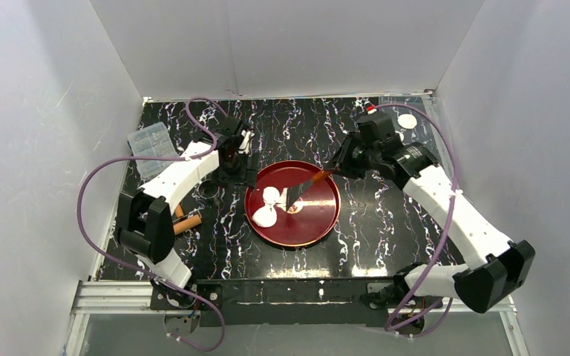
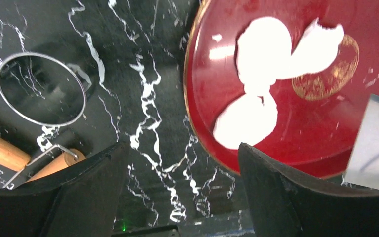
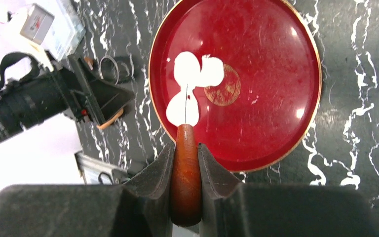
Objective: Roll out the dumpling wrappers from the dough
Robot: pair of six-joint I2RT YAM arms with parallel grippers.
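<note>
The dough lies on the left half of a red plate as a flat white mass of three joined lobes; it also shows in the left wrist view and the right wrist view. My right gripper is shut on the wooden handle of a scraper. The scraper's metal blade is over the dough, seen edge-on above the neck between lobes. My left gripper is open and empty beside the plate's left rim. Two round white wrappers lie at the far right, one partly hidden by my right arm.
A small metal ring lies on the black marbled table left of the plate, with a wooden rolling pin nearer the front. A clear plastic box sits at the far left. White walls close in three sides.
</note>
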